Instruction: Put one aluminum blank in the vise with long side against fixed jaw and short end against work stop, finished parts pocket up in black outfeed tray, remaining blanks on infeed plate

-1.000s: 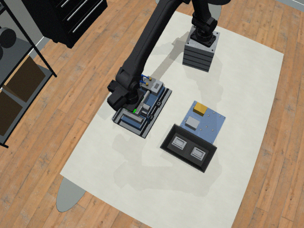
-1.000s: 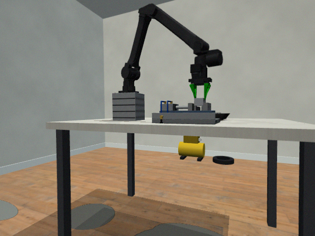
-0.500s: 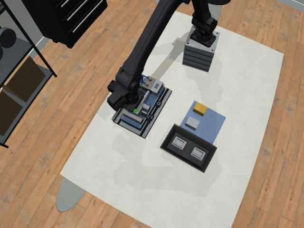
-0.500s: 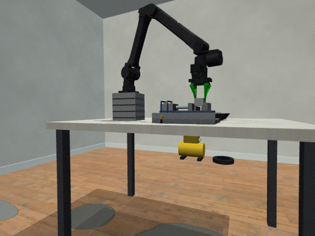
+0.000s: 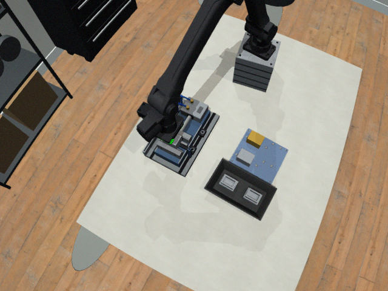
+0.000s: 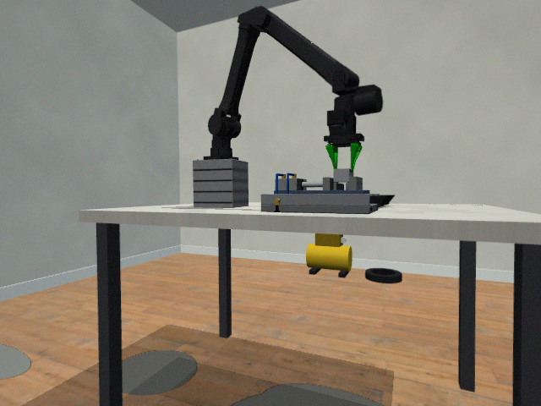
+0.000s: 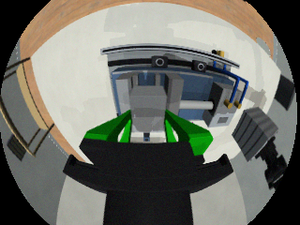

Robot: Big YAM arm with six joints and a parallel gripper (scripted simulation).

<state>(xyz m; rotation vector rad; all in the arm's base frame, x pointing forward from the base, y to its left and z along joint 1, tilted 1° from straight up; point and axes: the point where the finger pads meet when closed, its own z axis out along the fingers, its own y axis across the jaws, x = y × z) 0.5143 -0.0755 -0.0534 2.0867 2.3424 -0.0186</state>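
My gripper [image 6: 343,165] with green fingers is shut on a plain gray aluminum blank [image 6: 342,174], which stands between the jaws of the vise [image 5: 181,142]. It also shows in the wrist view [image 7: 148,107], gripped by its sides over the vise opening. The moving jaw with blue hoses [image 5: 196,109] is at the far end and the fixed jaw [image 5: 170,151] at the near end. Whether the blank rests on the low bars is hidden. A yellow brass blank [image 5: 256,139] and a gray blank [image 5: 245,156] lie on the infeed plate [image 5: 260,154]. Two pocketed finished parts [image 5: 228,181] [image 5: 252,195] lie pocket up in the black outfeed tray [image 5: 240,188].
The arm's gray base block [image 5: 255,67] stands at the far side of the white table top. The arm's forearm hangs over the left side of the vise. A black cabinet [image 5: 84,22] and a shelf stand off the table to the left.
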